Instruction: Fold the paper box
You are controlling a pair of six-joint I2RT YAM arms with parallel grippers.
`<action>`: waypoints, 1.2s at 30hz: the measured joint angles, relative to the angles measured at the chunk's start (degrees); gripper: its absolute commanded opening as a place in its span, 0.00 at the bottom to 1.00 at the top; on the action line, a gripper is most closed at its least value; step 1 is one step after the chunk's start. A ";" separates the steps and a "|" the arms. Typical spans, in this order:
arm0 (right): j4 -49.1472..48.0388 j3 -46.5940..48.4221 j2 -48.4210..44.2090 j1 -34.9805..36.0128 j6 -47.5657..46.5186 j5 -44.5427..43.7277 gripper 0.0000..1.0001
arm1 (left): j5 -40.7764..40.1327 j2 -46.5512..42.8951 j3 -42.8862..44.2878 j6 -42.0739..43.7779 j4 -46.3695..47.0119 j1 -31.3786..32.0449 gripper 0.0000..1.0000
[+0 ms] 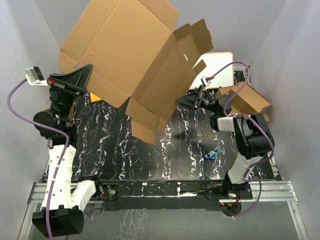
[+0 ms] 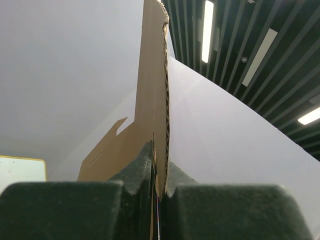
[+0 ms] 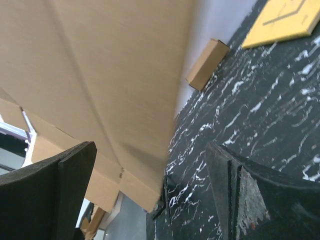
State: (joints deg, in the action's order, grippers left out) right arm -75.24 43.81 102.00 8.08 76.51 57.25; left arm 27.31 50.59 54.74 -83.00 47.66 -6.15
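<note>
So the paper box [image 1: 135, 55] was up in the air, tilted over the far half of the tabletop [image 1: 150, 160], panels mostly flat. Left claw [image 2: 159, 160] was clamped on the box's left edge, I'd guess to let the flaps hang free. Right claw [image 3: 150, 150] gaped wide, gripping nothing, just below the box's right side, probably lining up a flap.
</note>
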 measured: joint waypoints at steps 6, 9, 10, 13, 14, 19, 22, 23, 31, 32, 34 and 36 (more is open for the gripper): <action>-0.35 0.52 -4.15 0.07 0.52 -1.57 0.87 | -0.33 0.00 0.02 -0.70 0.28 0.28 0.00; -0.39 0.76 -4.15 0.07 1.29 -2.12 0.76 | -0.44 0.00 0.02 -1.05 0.55 0.28 0.00; -0.39 0.76 -4.15 0.07 1.60 -2.34 0.71 | -0.52 -0.02 0.02 -1.07 0.57 0.31 0.00; -0.39 0.76 -4.26 0.07 1.86 -2.82 0.54 | -0.61 -0.04 0.02 -1.03 0.59 0.31 0.00; -0.42 0.74 -4.44 0.07 1.95 -2.97 0.48 | -0.61 -0.07 0.00 -0.98 0.57 0.31 0.00; -0.37 -0.63 -7.98 -0.66 -0.09 -3.39 0.22 | -1.55 -0.74 -1.03 0.81 0.50 0.33 0.00; 0.26 -3.26 -12.68 -1.77 -4.07 -3.13 0.09 | -1.51 -1.27 -2.58 3.76 0.00 0.33 0.00; 0.63 -3.87 -13.92 -1.99 -5.35 -2.93 0.08 | -1.55 -1.29 -3.19 4.83 -0.13 0.33 0.00; 21.59 -4.94 -18.16 -3.52 -18.75 -1.95 0.08 | 0.00 -1.01 -9.60 13.86 -2.14 0.28 0.00; 26.73 -4.50 -18.16 -3.50 -21.27 -2.27 0.08 | 0.57 -0.92 -10.93 14.53 -2.01 0.26 0.00; 36.50 -3.34 -18.16 -3.26 -26.21 -3.85 0.08 | 1.92 -0.52 -14.01 15.28 -1.36 0.26 0.00; 45.18 -2.19 -18.16 -2.82 -30.38 -6.25 0.08 | 3.02 0.00 -16.98 15.45 -1.07 0.28 0.00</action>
State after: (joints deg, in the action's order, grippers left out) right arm -30.06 41.63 83.83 5.26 46.13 51.00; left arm 30.33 50.59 37.76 -67.55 46.59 -5.87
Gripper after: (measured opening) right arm 0.090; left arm 0.010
